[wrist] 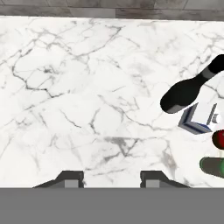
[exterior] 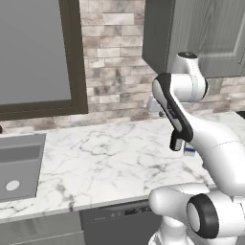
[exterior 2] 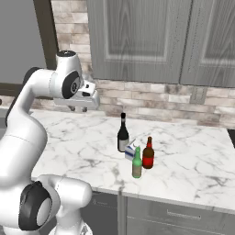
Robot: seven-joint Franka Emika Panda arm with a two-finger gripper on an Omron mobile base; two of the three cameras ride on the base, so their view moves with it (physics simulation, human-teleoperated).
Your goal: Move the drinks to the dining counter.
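The drinks stand in a tight group on the marble counter (exterior 2: 193, 156). They are a tall black wine bottle (exterior 2: 122, 135), a small blue-and-white milk carton (exterior 2: 131, 152), a red-brown beer bottle (exterior 2: 148, 154) and a green glass bottle (exterior 2: 137, 163). My gripper (exterior 2: 81, 109) hangs above the counter, well to the left of them, pointing down. In the hand view its fingertips (wrist: 70, 177) stand apart over bare marble, open with nothing between them. There the wine bottle (wrist: 188, 94), carton (wrist: 199, 119), beer bottle (wrist: 220, 139) and green bottle (wrist: 213, 166) sit at the right edge. The dining counter is out of view.
A sink (exterior: 19, 167) is set into the counter at the far left, with a dark dishwasher (exterior: 119, 220) below the front edge. A brick backsplash (exterior 2: 151, 98) and grey wall cabinets (exterior 2: 137, 41) rise behind. My own arm (exterior: 210, 143) hides most of the drinks in the left base view.
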